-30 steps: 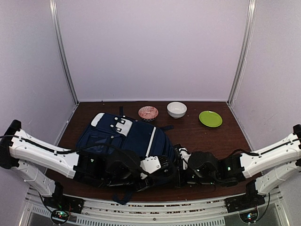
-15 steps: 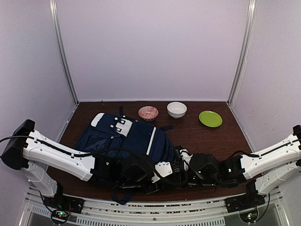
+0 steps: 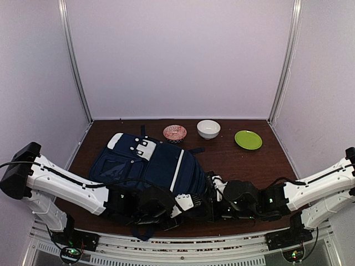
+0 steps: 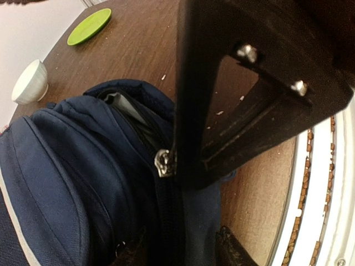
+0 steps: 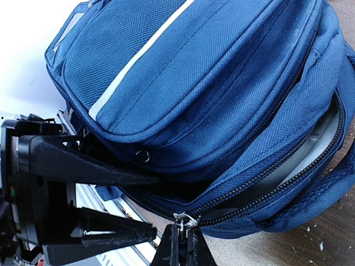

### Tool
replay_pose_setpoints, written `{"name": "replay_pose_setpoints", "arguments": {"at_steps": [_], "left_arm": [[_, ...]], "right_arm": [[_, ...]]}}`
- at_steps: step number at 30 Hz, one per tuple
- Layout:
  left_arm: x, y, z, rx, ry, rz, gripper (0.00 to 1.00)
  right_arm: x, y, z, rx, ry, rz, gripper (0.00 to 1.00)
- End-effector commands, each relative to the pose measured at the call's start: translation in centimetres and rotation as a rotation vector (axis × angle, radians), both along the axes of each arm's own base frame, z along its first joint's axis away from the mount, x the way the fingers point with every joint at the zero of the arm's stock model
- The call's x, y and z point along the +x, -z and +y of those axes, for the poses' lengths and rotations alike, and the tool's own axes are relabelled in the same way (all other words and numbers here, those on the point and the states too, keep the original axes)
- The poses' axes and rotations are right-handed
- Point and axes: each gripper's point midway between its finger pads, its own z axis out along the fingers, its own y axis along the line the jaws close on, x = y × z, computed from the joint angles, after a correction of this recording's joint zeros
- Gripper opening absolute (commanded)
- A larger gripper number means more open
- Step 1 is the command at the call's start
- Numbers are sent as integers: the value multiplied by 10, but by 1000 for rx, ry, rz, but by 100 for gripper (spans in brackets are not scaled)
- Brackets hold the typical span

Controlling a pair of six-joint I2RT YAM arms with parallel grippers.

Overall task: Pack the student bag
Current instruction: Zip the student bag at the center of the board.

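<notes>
The student bag (image 3: pixel 147 163), a large navy backpack with a pale stripe, lies on the brown table (image 3: pixel 244 166). Its main zip is partly undone and something pale grey (image 5: pixel 288 166) shows inside. My right gripper (image 5: pixel 180 244) is shut on the metal zipper pull (image 5: pixel 186 220) at that opening. My left gripper (image 4: pixel 180 252) is open, and its fingers (image 4: pixel 233 249) straddle the bag's fabric along the zip seam, just below the slider (image 4: pixel 162 163). From above, both grippers meet at the bag's near corner (image 3: pixel 199 206).
A pink patterned bowl (image 3: pixel 175 132), a white bowl (image 3: pixel 208 128) and a green plate (image 3: pixel 248 139) stand along the back of the table. The table's near edge with its white rail (image 4: pixel 327 183) runs right beside the left gripper.
My left arm has shifted along the bag's near end, and its jaws have narrowed around the zip seam. The right gripper has kept still on the zipper pull.
</notes>
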Motion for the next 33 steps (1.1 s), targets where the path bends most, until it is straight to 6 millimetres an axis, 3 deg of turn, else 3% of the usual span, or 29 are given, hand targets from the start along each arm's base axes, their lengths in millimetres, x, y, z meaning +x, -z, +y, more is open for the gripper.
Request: {"name": "replay_pose_setpoints", "arguments": {"at_steps": [1, 7, 10, 11, 18, 25, 33], "left_arm": [[15, -19, -15, -44, -54, -49, 61], [24, -19, -10, -29, -108, -70, 30], [26, -21, 1, -28, -141, -67, 10], [26, -24, 14, -25, -169, -58, 0], [20, -25, 51, -25, -227, -37, 0], [0, -24, 74, 9, -242, -37, 0], [-1, -17, 119, -43, -375, 22, 0]], "right_arm": [[-4, -22, 9, 59, -28, -21, 0], [-7, -26, 8, 49, -34, -30, 0], [-6, -31, 5, 48, -30, -36, 0], [-6, -35, 1, 39, -26, -41, 0], [11, -37, -26, -47, 80, -83, 0], [33, -35, -51, -59, 222, -86, 0], [56, -14, -83, -106, 390, -55, 0]]}}
